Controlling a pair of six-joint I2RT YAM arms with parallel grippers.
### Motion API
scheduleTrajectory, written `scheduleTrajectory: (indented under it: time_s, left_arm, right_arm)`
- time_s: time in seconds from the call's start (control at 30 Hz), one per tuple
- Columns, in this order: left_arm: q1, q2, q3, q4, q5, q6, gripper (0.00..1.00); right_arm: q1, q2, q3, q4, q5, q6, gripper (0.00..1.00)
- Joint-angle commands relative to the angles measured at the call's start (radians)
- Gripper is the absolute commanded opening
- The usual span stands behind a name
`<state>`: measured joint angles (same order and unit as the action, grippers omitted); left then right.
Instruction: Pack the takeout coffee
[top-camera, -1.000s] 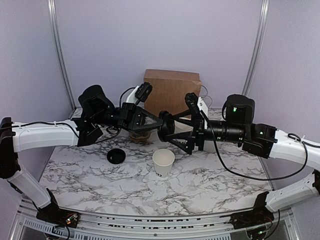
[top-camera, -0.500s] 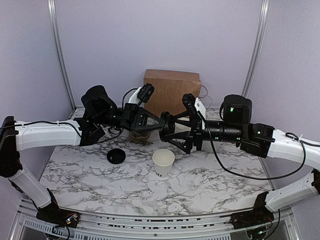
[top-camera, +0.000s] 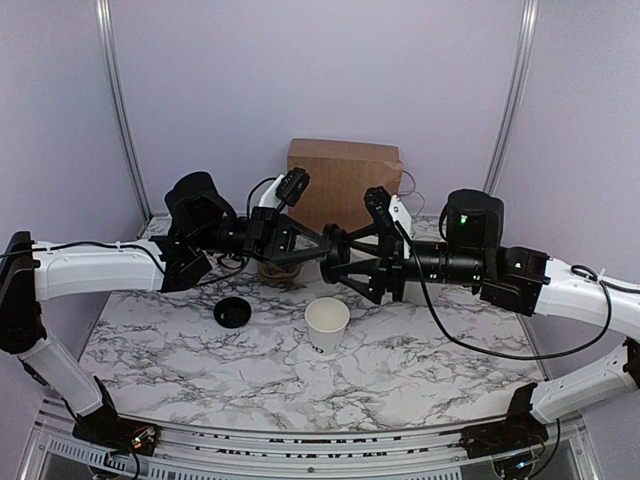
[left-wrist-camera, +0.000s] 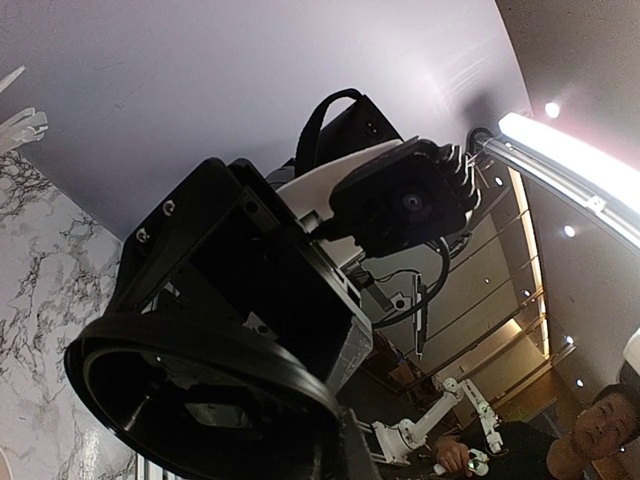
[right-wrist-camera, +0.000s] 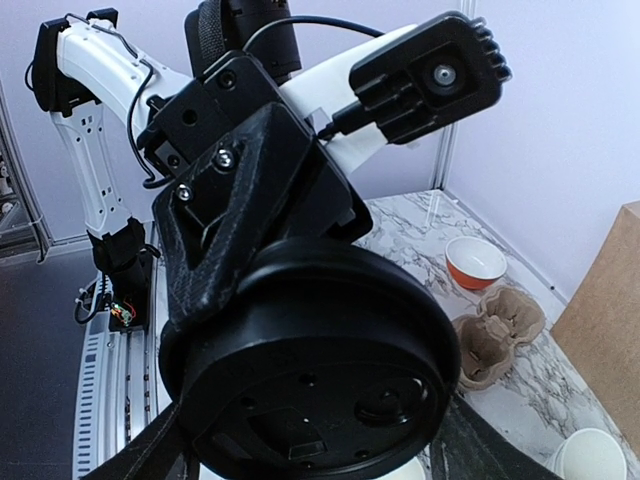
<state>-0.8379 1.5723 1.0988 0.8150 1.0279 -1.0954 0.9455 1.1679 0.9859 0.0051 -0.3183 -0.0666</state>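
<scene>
Above the white-veined marble table (top-camera: 450, 370), lavender walls (top-camera: 300, 80) behind, the left gripper (top-camera: 322, 245) clenches a black lid (right-wrist-camera: 310, 370); the right gripper (top-camera: 334, 259) straddles it, fingers spread. Below stands a lidless white paper cup (top-camera: 327, 325), its black lettering unreadable.

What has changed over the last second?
The right gripper edged left toward the left gripper and its jaws narrowed around the black lid, which the left gripper still clamps; whether they touch it is unclear. The paper cup, other lid and cardboard box stayed put.

loose lid (top-camera: 231, 312) left of cup (top-camera: 326, 325), box (top-camera: 344, 183) behind
</scene>
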Motion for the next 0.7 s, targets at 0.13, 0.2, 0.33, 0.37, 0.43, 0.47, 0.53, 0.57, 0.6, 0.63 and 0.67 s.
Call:
scheduleTrajectory:
  time_s: [0.13,0.2,0.33,0.37,0.43,0.47,0.53,0.57,0.6,0.63,0.67]
  left_arm:
    - [0.001,0.005,0.027,0.046,0.013,0.001,0.07]
    - [0.007,0.004,0.021,0.046,0.009,-0.001,0.10]
    - [0.026,0.002,0.006,0.046,-0.006,-0.007,0.23]
    - [0.031,0.003,0.002,0.046,-0.010,-0.010,0.24]
    - [0.042,0.004,-0.007,0.046,-0.018,-0.014,0.29]
    - [0.048,0.004,-0.012,0.046,-0.024,-0.016,0.32]
    - [0.059,0.004,-0.022,0.046,-0.033,-0.019,0.35]
    - [0.066,0.004,-0.027,0.046,-0.037,-0.020,0.37]
    - [0.071,0.005,-0.034,0.046,-0.042,-0.021,0.39]
    - [0.078,0.004,-0.041,0.046,-0.047,-0.023,0.41]
    - [0.085,0.001,-0.048,0.046,-0.051,-0.025,0.42]
  right_arm:
    - [0.006,-0.004,0.038,-0.002,0.060,0.025,0.72]
    - [0.006,-0.001,0.040,-0.012,0.072,0.025,0.72]
    - [0.004,0.002,0.042,-0.036,0.101,0.030,0.71]
    - [0.003,0.004,0.042,-0.043,0.109,0.032,0.71]
    - [-0.001,0.007,0.046,-0.060,0.119,0.034,0.71]
    - [-0.004,0.010,0.049,-0.068,0.124,0.036,0.71]
    - [-0.008,0.016,0.055,-0.087,0.134,0.036,0.70]
    - [-0.010,0.020,0.060,-0.103,0.138,0.036,0.70]
    - [-0.011,0.023,0.067,-0.116,0.143,0.037,0.70]
    - [-0.012,0.028,0.073,-0.129,0.148,0.037,0.70]
    - [-0.014,0.032,0.078,-0.145,0.153,0.037,0.70]
